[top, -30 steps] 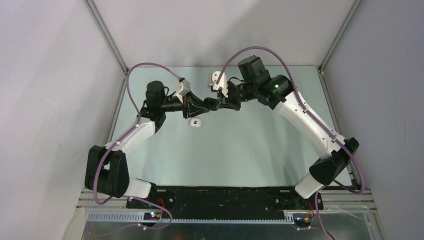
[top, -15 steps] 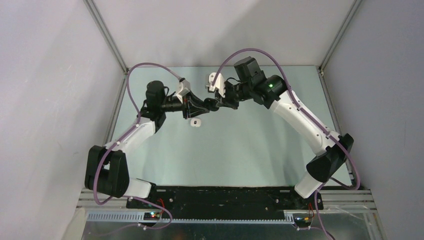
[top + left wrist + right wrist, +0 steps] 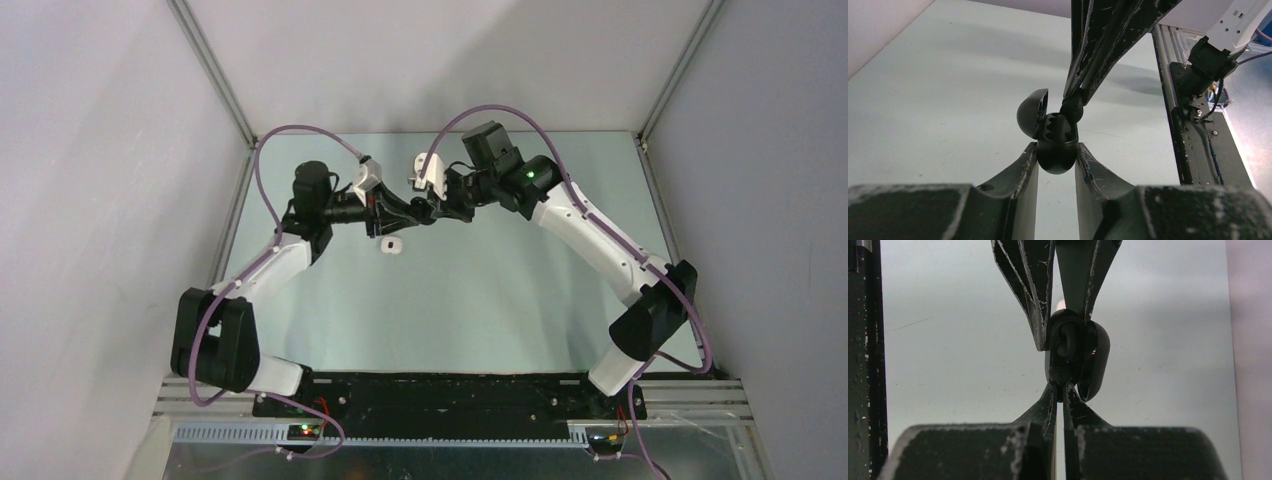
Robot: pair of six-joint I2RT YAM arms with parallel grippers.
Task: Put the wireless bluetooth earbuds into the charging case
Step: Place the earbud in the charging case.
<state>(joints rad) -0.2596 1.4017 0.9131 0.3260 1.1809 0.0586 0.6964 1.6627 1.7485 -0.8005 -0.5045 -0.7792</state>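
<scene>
My left arm (image 3: 270,262) stretches over the table (image 3: 480,300) from the left. My left gripper (image 3: 1057,152) is clamped on the black charging case (image 3: 1055,157), with 1 finger (image 3: 1020,172) pressed against each side of its lower half. The case hangs clear of the table. In my left wrist view its hinged lid (image 3: 1030,112) stands open to the left and the moulded seats face up.

In the top view, 1 small white item (image 3: 390,245) lies on the table just below that hand. It is too small for me to tell whether it is a bud or a case.

From the right, my right gripper (image 3: 1074,99) meets the open top of the case. Its 2 fingers are pinched nearly together on 1 black earbud (image 3: 1073,111), and the bud touches the right side of the case's open top.

In my right wrist view the case stands end-on at my fingertips, with the lid on its right. The bud itself is hard to pick out there, black against black. My right arm (image 3: 600,240) arches away to the right.
</scene>
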